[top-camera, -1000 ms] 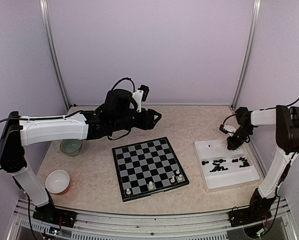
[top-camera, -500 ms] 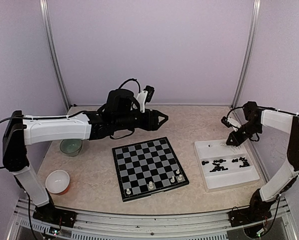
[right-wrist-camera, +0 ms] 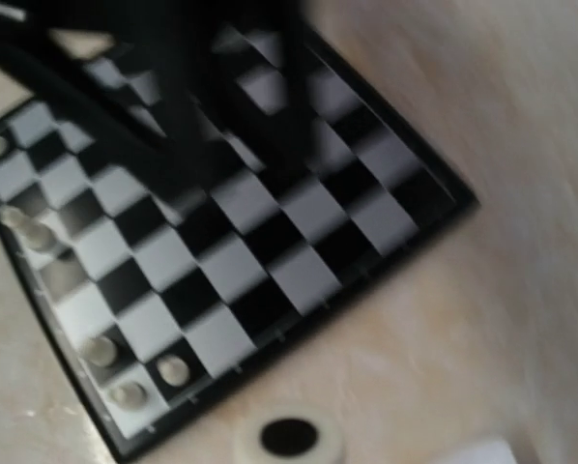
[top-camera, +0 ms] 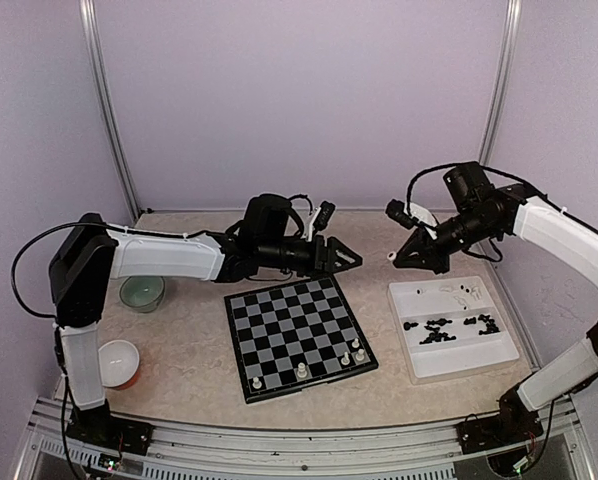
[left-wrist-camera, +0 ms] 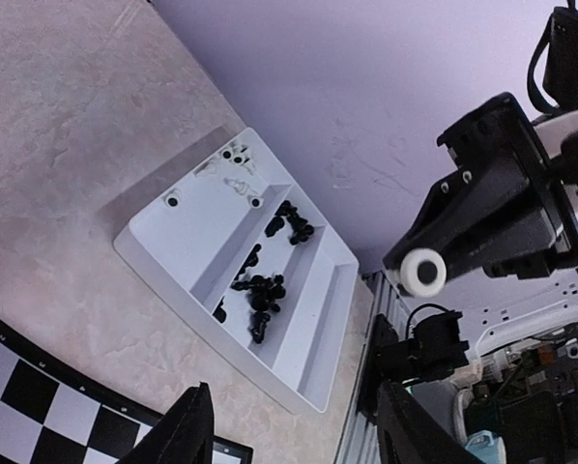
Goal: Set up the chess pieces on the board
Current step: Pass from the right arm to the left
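The board [top-camera: 299, 325] lies at the table's centre with a few cream-white chess pieces [top-camera: 345, 358] on its near rows. My left gripper [top-camera: 351, 259] hovers over the board's far right corner, open and empty; its fingers [left-wrist-camera: 187, 430] stand wide apart. My right gripper [top-camera: 401, 255] is raised between the board and the white tray [top-camera: 479, 355], shut on a white chess piece [top-camera: 391, 257]. The piece's round base shows in the left wrist view [left-wrist-camera: 424, 273] and in the right wrist view [right-wrist-camera: 289, 440]. Black pieces [top-camera: 439, 330] lie in the tray.
A few white pieces [top-camera: 466, 292] lie in the tray's far compartment. A green bowl [top-camera: 141, 293] and a white bowl [top-camera: 116, 363] sit at the left. The right wrist view is blurred; the left arm [right-wrist-camera: 192, 97] shows dark above the board [right-wrist-camera: 241, 261].
My right gripper rose out of the tray's far compartment and swung left toward the board with a white piece. My left arm reached further right along the board's far edge.
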`<state>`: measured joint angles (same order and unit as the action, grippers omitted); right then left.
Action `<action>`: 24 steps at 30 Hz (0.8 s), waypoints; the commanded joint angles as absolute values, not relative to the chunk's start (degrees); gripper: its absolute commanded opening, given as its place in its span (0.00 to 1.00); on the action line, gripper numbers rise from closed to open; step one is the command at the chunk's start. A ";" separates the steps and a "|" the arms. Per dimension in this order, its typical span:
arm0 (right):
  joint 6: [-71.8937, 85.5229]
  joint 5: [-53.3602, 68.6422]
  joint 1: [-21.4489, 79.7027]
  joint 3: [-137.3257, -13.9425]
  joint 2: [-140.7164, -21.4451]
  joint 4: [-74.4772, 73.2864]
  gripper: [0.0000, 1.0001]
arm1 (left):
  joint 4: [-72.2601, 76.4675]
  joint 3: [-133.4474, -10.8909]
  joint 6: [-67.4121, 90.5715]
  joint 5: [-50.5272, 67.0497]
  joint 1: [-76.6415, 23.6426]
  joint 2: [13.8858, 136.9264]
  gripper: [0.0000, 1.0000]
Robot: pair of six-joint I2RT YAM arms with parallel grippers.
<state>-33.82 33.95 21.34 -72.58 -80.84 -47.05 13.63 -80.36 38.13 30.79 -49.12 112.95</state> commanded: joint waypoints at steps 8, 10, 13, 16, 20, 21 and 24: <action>-36.95 27.61 32.98 -79.99 -86.61 -51.02 0.07 | 30.00 -77.88 52.43 41.74 -49.11 115.12 0.63; -36.77 26.84 33.63 -80.30 -87.06 -50.85 0.08 | 30.10 -78.13 52.62 42.03 -49.28 115.30 0.62; -36.57 26.17 34.25 -80.77 -87.36 -50.78 0.08 | 29.93 -78.45 53.20 42.46 -49.31 115.87 0.58; -36.23 25.65 34.49 -81.44 -87.60 -50.85 0.08 | 29.39 -79.01 53.71 43.02 -49.31 116.54 0.54; -35.97 25.47 34.67 -82.31 -87.95 -50.79 0.08 | 28.65 -79.98 54.00 43.56 -49.38 117.60 0.48; -35.93 25.53 34.76 -82.41 -88.04 -50.82 0.08 | 28.47 -80.32 54.05 43.73 -49.47 117.80 0.47; -35.99 25.43 35.12 -82.76 -88.43 -50.96 0.08 | 28.34 -80.98 54.00 44.23 -49.57 118.59 0.44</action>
<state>-36.34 25.43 34.06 -80.66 -87.72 -50.48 28.21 -79.07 53.95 42.70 -49.15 117.03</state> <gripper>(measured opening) 0.084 0.458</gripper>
